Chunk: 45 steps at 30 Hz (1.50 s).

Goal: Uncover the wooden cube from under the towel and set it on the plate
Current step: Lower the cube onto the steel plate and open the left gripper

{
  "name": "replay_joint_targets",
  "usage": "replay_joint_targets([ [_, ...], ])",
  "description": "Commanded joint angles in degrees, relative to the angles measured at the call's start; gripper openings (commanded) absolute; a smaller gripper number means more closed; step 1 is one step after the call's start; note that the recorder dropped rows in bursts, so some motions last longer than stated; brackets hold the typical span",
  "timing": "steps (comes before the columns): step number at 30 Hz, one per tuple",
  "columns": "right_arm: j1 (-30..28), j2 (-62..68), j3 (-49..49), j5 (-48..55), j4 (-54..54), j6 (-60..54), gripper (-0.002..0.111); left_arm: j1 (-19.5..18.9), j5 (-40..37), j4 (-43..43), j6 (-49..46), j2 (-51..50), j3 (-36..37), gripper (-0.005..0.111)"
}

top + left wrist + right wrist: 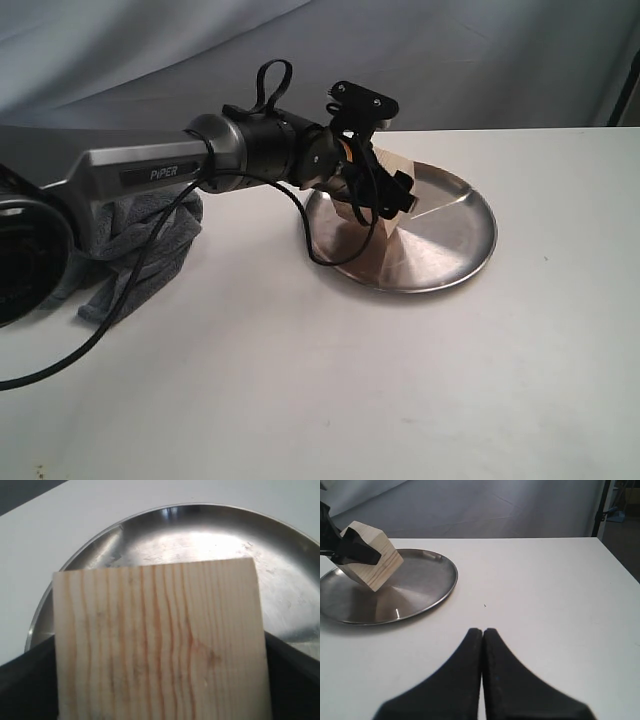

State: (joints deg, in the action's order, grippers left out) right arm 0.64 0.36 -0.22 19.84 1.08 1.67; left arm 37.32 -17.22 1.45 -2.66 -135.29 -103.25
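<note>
Exterior view, from the left: the towel (150, 250) lies crumpled on the white table (300, 380), partly hidden behind the left arm (130, 175), and it covers nothing that can be seen. A black cable (130, 290) loops down from the arm and across the towel. The arm reaches rightwards to the plate (450, 250), where the left gripper (385, 195) is clamped on the wooden cube (388, 165).

The left wrist view shows the cube (160, 640) filling the space between the two dark fingers (25, 680), its grain running lengthwise, with the plate (200, 535) directly beneath.

In the right wrist view the cube (377, 562) sits tilted in the left gripper (355, 552), one corner pointing down over the near-left part of the plate (420, 585). Whether that corner touches the metal cannot be told. The right gripper (482, 635) has its jaws pressed together with nothing between them, above bare table and well apart from the plate.
</note>
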Motion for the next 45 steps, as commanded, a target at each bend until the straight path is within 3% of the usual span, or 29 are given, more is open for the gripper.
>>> replay_joint_targets([
  [1,0.3,-0.4,0.2,-0.2,0.3,0.1,0.000,0.6,1.8,0.8,-0.8,0.4,-1.0,0.010],
  [10,0.3,-0.4,0.2,-0.2,0.3,0.1,0.000,0.6,1.8,2.5,-0.8,0.0,-1.0,0.068],
  [12,0.3,-0.4,0.2,-0.2,0.3,0.1,0.000,0.6,1.8,2.5,-0.8,-0.1,-1.0,0.074],
  [27,0.3,-0.4,0.2,-0.2,0.3,0.1,0.000,0.7,7.0,2.4,-0.8,-0.1,-1.0,0.076],
  [36,0.3,-0.4,0.2,-0.2,0.3,0.1,0.000,0.7,3.9,0.8,-0.8,-0.1,-1.0,0.094],
  [45,0.3,-0.4,0.2,-0.2,0.3,0.1,0.000,0.9,2.0,-2.3,-0.8,-0.1,-1.0,0.094],
])
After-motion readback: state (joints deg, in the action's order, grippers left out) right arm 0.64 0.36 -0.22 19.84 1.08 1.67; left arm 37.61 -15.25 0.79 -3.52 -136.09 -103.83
